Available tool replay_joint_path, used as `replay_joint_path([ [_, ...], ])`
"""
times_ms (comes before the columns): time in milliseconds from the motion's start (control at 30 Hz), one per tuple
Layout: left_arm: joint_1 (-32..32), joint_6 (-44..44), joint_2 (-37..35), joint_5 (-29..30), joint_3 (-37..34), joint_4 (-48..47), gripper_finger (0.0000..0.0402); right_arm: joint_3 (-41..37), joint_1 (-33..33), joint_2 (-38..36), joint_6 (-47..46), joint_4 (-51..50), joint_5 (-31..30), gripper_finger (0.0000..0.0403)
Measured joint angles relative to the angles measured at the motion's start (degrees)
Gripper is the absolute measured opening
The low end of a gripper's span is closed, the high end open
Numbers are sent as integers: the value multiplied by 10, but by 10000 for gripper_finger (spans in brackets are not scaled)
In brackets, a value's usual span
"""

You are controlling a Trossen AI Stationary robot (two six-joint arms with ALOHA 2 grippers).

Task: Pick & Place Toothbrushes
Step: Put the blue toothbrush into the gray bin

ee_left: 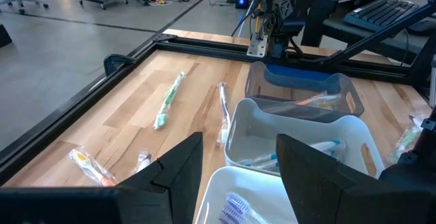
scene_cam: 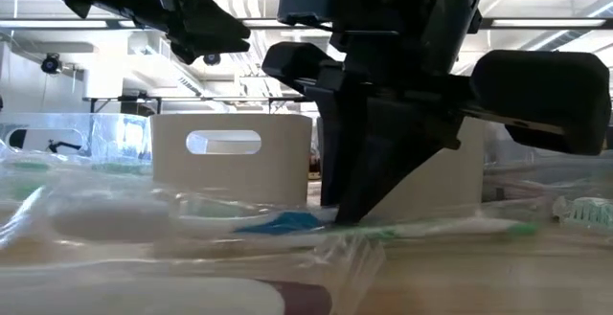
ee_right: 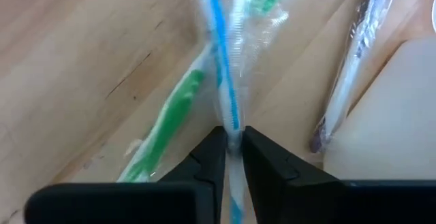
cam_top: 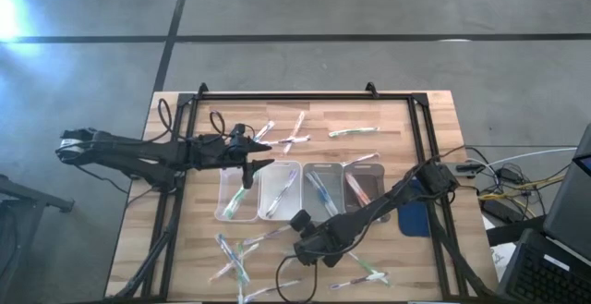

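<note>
Two grippers | right gripper point(ee_right: 230, 142) down at the table's near edge, fingers pinched on a blue toothbrush point(ee_right: 223, 67) lying across a green toothbrush point(ee_right: 167, 122) | four trays point(cam_top: 277, 191) mid-table, brushes inside | left gripper point(cam_top: 260, 155) above the leftmost trays, fingers spread, holding nothing | loose toothbrushes point(cam_top: 354, 131) near the far edge
</note>
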State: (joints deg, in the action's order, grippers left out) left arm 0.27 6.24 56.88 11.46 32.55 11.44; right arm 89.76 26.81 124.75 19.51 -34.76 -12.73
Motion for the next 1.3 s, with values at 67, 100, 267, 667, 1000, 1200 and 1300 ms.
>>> replay_joint_path([
  [67, 0, 0, 0, 0, 0, 0, 191, 0, 0, 0, 0, 0, 9, 32],
  [100, 0, 0, 0, 0, 0, 0, 190, 0, 0, 0, 0, 0, 12, 28],
  [267, 0, 0, 0, 0, 0, 0, 191, 4, 0, 0, 0, -2, 14, 17],
  [667, 0, 0, 0, 0, 0, 0, 190, 77, 6, -4, -60, -47, 29, 18],
  [1000, 0, 0, 0, 0, 0, 0, 191, 225, 8, -4, -213, -211, 27, 19],
  [1200, 0, 0, 0, 0, 0, 0, 191, 325, 5, -5, -301, -310, 18, 19],
  [1300, 0, 0, 0, 0, 0, -1, 191, 367, 3, -5, -342, -359, -11, 18],
])
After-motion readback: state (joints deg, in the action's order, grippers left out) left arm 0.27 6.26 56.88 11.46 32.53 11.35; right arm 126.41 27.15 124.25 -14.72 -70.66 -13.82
